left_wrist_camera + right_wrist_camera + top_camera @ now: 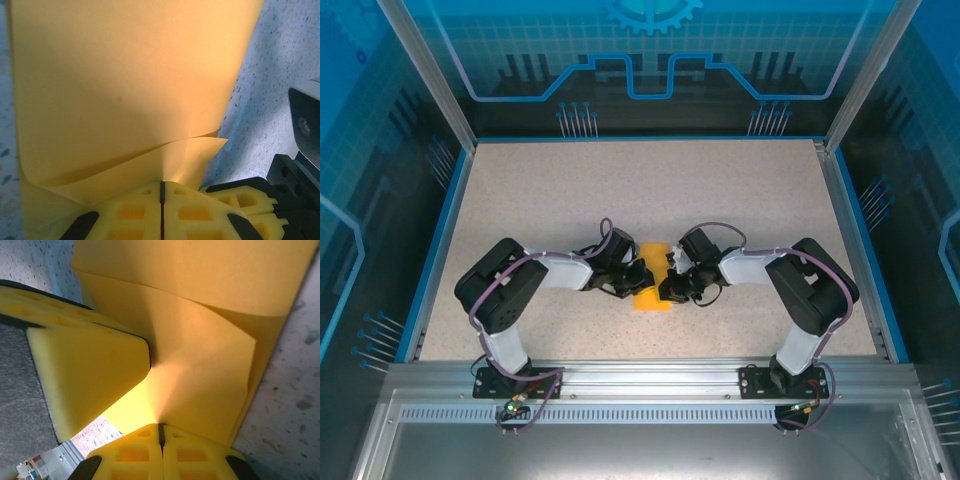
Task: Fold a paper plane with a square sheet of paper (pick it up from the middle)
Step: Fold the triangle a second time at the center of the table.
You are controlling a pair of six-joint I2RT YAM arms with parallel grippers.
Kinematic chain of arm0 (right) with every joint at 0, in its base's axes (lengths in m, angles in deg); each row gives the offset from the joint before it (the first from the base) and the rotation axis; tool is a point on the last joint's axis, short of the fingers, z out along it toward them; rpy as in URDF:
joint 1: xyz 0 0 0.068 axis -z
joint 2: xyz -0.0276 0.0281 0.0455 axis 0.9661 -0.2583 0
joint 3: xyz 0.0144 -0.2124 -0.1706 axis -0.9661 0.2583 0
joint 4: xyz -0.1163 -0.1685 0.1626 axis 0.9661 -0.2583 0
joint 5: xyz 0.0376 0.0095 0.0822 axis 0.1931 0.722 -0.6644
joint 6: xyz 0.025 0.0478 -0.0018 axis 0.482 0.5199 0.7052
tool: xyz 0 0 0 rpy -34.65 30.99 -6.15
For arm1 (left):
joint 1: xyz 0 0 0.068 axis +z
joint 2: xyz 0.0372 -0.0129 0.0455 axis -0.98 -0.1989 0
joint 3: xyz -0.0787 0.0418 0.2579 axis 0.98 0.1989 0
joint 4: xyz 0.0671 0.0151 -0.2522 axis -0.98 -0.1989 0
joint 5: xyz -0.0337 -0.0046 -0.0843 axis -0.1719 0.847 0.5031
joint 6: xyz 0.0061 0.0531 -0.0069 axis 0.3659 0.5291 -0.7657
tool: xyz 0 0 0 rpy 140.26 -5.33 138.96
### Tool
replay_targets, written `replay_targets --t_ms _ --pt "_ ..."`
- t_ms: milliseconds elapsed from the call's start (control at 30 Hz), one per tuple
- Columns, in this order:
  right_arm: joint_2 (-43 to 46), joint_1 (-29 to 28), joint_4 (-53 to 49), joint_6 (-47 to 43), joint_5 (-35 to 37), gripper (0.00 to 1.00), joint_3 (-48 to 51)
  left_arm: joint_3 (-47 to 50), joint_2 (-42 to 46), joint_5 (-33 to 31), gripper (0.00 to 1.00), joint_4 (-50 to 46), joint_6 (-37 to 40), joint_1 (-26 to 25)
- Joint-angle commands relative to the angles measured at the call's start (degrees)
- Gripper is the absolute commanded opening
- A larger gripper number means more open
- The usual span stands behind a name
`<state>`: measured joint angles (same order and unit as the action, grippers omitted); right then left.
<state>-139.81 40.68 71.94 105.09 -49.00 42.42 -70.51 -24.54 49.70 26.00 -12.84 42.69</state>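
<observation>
Left gripper [162, 184], bottom centre of its wrist view, is pinched tight on the square sheet of paper [125, 85], which rises up the frame. Right wrist view: right gripper [160, 426] likewise clamps the paper at bottom centre. Top view: both meet mid-frame. Uneven pulling could tear it or skew the crease.

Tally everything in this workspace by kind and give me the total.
Orange-yellow sheet of paper: 1
Black-and-white robot arms: 2 (left arm, right arm)
Total: 3
</observation>
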Motion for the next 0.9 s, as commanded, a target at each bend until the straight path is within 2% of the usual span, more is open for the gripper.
replay_targets --t_ms 0,300,600,867 --pt "-3.0 0.0 -4.5 0.3 5.2 0.01 3.2 1.6 1.5 -6.5 0.09 -1.7 3.6 1.3" --pt "-2.6 0.4 -4.8 0.2 5.0 0.00 3.4 2.8 3.6 -8.0 0.10 -0.9 7.8 4.3" --pt "-1.8 0.6 -5.0 0.3 4.9 0.00 3.5 2.6 2.2 -8.2 0.09 -2.1 9.0 6.4" --pt "-1.7 0.7 -4.6 0.4 4.3 0.01 3.4 2.9 4.3 -7.5 0.09 -3.0 10.3 8.1"
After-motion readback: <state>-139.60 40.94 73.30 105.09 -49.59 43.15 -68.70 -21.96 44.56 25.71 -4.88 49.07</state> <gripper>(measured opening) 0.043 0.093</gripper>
